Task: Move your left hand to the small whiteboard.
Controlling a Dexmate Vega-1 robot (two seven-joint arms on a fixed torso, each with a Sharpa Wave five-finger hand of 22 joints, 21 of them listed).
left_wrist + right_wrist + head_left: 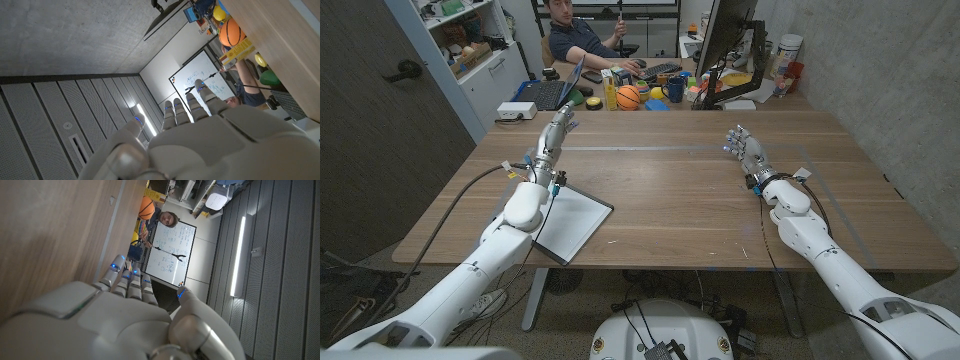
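- Whiteboard [570, 222]: flat on table [670, 190] at near-left edge, partly under left forearm; turned diagonally, long axis running from the near edge up toward far right.
- Left hand [556, 124]: beyond whiteboard, well apart; fingers straight, together, holding nothing.
- Right hand [744, 147]: far right of table, fingers loosely apart, holding nothing.

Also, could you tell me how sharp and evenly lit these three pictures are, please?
Head view: sharp and evenly lit, with the small whiteboard plain under the left arm and soft sheen on the table. Left wrist view: the left hand is close and soft; the basketball is crisper. Right wrist view: the right hand is soft, and a ceiling light strip glares.
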